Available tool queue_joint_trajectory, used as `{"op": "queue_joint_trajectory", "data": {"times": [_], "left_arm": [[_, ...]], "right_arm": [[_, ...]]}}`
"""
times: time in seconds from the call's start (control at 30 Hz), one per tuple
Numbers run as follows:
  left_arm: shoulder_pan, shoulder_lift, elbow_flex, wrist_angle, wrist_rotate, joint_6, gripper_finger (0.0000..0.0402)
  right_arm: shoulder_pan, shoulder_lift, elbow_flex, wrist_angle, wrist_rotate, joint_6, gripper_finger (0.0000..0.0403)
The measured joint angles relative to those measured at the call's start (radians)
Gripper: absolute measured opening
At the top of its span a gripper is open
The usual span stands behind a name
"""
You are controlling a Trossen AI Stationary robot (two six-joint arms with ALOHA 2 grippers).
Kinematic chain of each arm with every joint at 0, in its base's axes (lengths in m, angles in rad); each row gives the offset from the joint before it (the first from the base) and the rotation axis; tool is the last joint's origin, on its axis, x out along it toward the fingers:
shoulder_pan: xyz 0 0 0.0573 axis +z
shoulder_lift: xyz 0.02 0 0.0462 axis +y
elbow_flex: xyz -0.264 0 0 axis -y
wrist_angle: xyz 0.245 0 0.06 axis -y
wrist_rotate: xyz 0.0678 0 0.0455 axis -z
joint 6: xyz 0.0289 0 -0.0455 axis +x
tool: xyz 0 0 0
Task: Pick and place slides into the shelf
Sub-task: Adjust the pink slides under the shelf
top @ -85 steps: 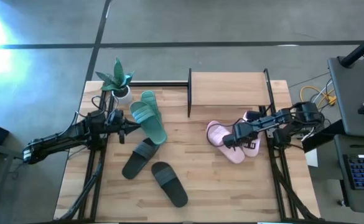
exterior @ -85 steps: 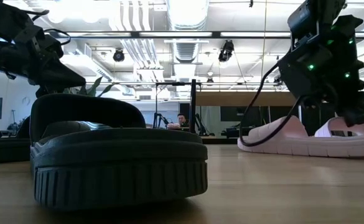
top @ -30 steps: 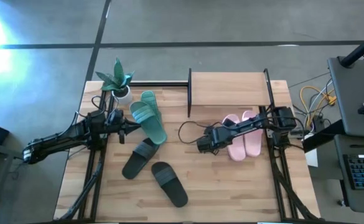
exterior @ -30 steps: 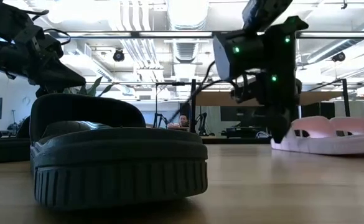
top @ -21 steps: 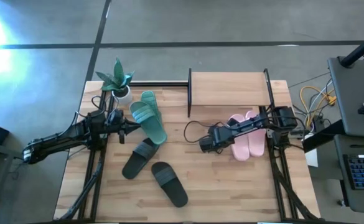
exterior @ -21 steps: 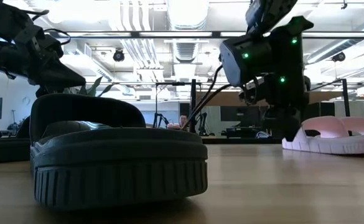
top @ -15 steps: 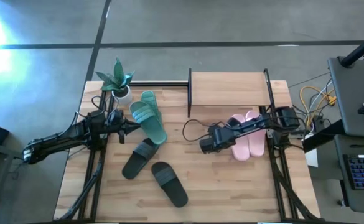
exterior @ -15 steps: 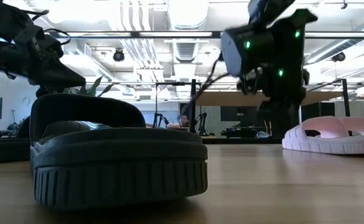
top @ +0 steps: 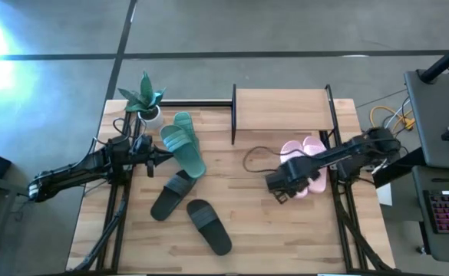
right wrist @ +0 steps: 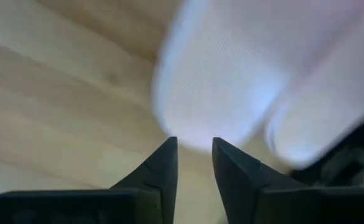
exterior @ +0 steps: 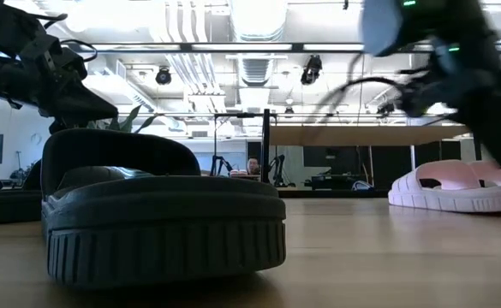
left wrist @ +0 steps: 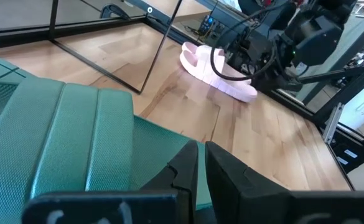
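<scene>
The right gripper sat low over the surface at the near end of the pink pair, its fingers a little apart with nothing between them. Half a second earlier it had been further left, beside the pair; it had since swung to the pair's near tip, and over the last few seconds the two pink slides had gone from lying splayed to lying side by side just in front of the shelf. That suggested the pair had been lined up for a push or a pick, though no slide was on the shelf yet.

The left gripper had not moved, its fingers nearly together in the air by the green slides.

Six slides were in view from above: two green stacked at the left by the potted plant, two black apart from each other at the near left, and two pink at the right. There was one shelf, at the far middle, its top board bare.
</scene>
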Motion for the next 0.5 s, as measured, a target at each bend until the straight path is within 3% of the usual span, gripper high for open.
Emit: {"op": "queue_joint_trajectory", "data": {"times": [0.3,0.5], "left_arm": [[0.0,0.001,0.0,0.0,0.0,0.0,0.0015],[0.0,0.001,0.0,0.0,0.0,0.0,0.0015]], "right_arm": [[0.148,-0.19,-0.217,0.004,-0.084,0.423,0.007],[0.18,-0.266,-0.335,0.137,-0.154,0.534,0.0062]]}}
